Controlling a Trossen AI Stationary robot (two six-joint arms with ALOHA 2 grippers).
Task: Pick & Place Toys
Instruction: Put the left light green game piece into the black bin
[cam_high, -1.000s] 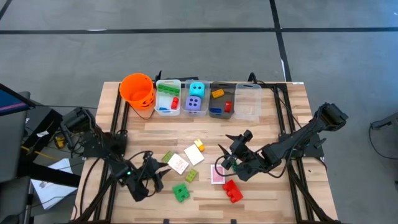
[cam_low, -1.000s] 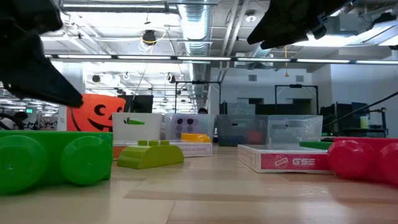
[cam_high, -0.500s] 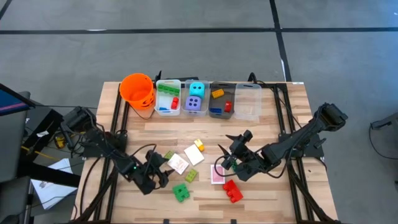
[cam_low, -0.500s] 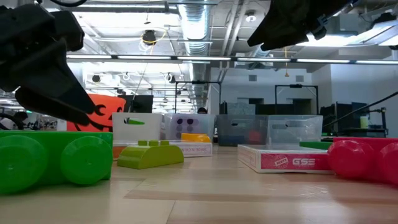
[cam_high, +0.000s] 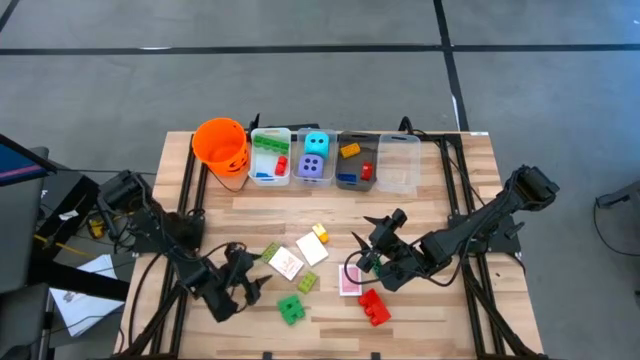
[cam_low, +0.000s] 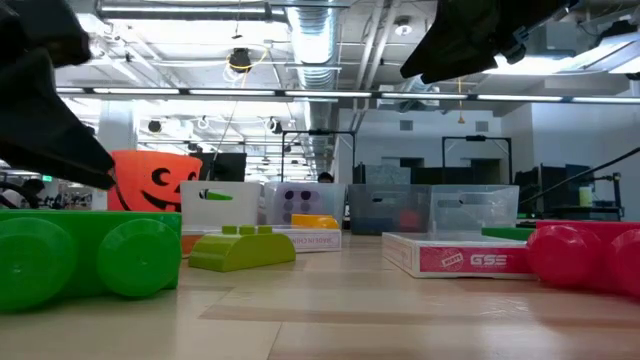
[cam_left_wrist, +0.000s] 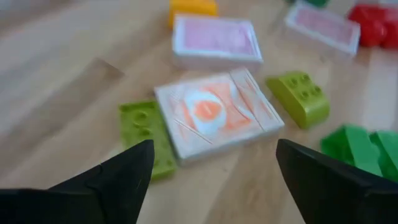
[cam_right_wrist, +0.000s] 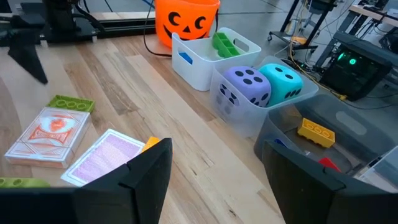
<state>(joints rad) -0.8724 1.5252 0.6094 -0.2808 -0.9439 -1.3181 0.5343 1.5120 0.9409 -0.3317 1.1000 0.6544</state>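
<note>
grey floor (cam_high: 300, 80) with dark seams, wooden table (cam_high: 440, 210), ceiling ducts (cam_low: 320, 40) and strip lights, perhaps office desks behind

The wooden bench (cam_high: 420, 215) carries an orange bucket (cam_high: 220, 143), four clear bins (cam_high: 335, 160), card packs (cam_high: 287, 262), and loose bricks (cam_high: 374, 307).

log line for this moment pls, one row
left gripper: jaws open, empty, beside orange card pack | right gripper: jaws open, empty, above pink card pack | dice: in bin
</note>
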